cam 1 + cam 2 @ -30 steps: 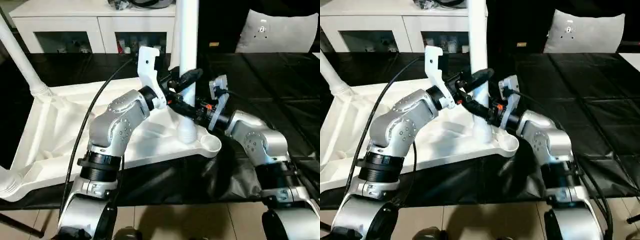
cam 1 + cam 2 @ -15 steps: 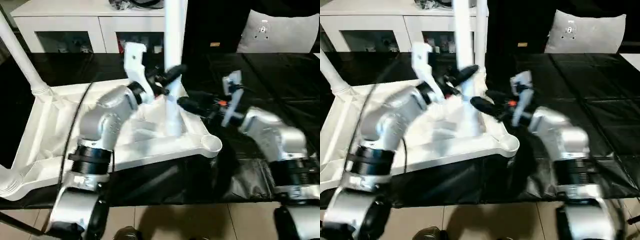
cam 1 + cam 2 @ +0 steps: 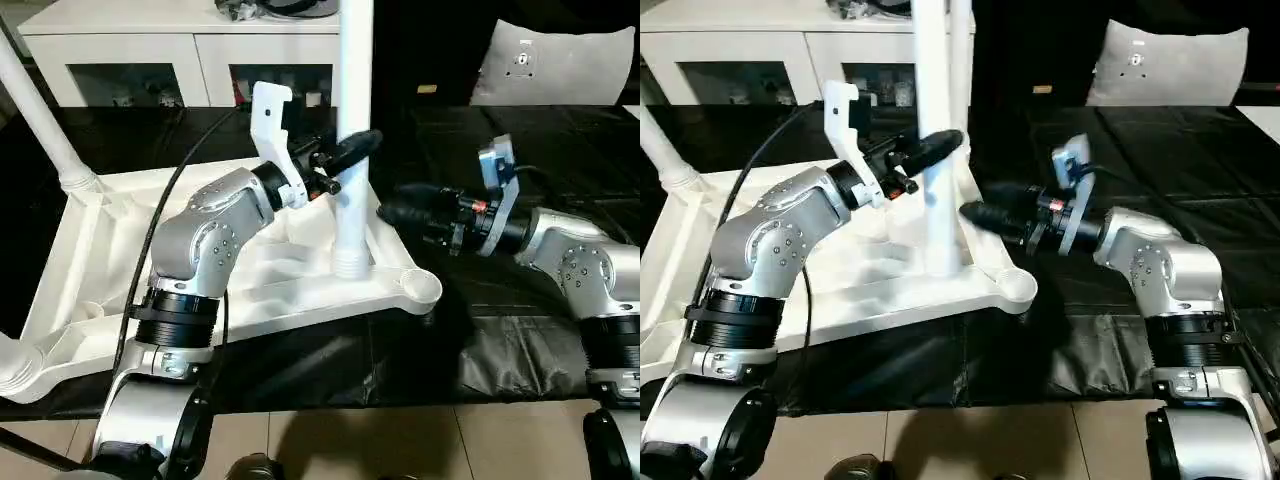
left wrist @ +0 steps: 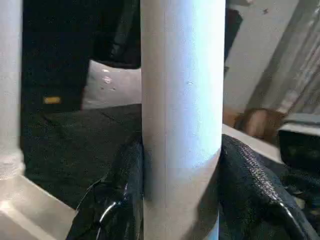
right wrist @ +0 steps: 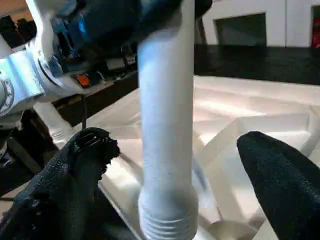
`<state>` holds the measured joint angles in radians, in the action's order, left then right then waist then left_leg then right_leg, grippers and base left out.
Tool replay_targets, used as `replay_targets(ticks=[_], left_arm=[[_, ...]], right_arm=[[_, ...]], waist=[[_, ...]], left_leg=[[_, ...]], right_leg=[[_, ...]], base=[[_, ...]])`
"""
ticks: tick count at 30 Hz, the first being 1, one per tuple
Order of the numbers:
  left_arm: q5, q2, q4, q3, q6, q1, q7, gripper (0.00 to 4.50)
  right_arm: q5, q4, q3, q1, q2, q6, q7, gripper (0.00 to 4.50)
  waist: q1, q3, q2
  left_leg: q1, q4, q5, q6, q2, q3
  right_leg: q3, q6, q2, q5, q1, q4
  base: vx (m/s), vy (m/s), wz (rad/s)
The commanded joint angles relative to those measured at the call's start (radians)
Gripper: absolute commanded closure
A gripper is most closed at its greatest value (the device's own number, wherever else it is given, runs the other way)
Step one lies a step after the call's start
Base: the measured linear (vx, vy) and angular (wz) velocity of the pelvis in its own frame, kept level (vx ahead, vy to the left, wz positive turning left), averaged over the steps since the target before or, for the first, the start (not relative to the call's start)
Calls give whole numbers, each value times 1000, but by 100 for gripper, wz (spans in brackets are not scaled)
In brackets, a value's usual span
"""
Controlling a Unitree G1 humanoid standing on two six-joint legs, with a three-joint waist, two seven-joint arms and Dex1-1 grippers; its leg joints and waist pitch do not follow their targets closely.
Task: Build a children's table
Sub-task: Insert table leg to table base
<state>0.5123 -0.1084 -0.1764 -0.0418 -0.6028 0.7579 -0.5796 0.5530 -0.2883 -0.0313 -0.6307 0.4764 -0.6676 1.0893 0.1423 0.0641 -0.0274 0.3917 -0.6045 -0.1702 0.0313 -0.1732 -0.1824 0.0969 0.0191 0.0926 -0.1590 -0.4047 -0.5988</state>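
The children's table top lies upside down on the black work table, ribbed side up. My left gripper is shut on an upright white leg; in the left wrist view the leg sits tight between the two black fingers. Its threaded lower end stands just inside the rim, beside the near right corner socket. My right gripper is open and apart from the leg, to its right. Its fingers stand wide, both to the right of the leg. Another leg rises from the far left corner.
A third leg's end shows at the near left corner. A white cabinet stands behind the work table, and a pale cushion at the back right. A black cable loops along my left arm.
My right gripper has let go of the leg, opened wide and drawn back to the right. The left gripper has kept its hold and shifted the leg slightly left.
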Motion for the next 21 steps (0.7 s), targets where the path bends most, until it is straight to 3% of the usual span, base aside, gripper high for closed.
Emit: replay_targets(ticks=[1, 6, 13, 20, 21], left_arm=[[61, 3, 49, -18, -47, 10, -29, 271], [72, -10, 77, 1, -54, -2, -68, 271], [78, -33, 150, 81, -39, -23, -175, 271], [92, -28, 173, 94, -51, -22, -201, 271], [91, -29, 175, 97, -50, -24, -206, 271]], right_arm=[[0, 0, 11, -11, 16, -13, 34, 0], [4, 9, 19, -7, 25, -17, 62, 0], [-3, 44, 78, 9, 50, -15, 157, 0], [-35, 52, 132, 23, 49, 17, 192, 0], [-31, 52, 134, 23, 47, 17, 197, 17]], waist=[[2, -86, 20], [2, -85, 22], [2, -84, 22], [1, -83, 21], [1, -83, 21]], left_leg=[[-18, 58, -134, -50, -53, 18], [-18, 58, -143, -52, -53, 19], [-18, 59, -148, -49, -56, 20], [-17, 59, -156, -44, -55, 20], [-18, 59, -157, -43, -54, 20]], right_leg=[[-46, 181, 68, -263, 57, 65], [-46, 177, 67, -278, 56, 68], [-47, 163, 68, -296, 56, 68], [-47, 161, 67, -311, 55, 70], [-47, 160, 66, -314, 55, 70]], base=[[0, 0, 0], [0, 0, 0], [0, 0, 0], [0, 0, 0], [0, 0, 0]])
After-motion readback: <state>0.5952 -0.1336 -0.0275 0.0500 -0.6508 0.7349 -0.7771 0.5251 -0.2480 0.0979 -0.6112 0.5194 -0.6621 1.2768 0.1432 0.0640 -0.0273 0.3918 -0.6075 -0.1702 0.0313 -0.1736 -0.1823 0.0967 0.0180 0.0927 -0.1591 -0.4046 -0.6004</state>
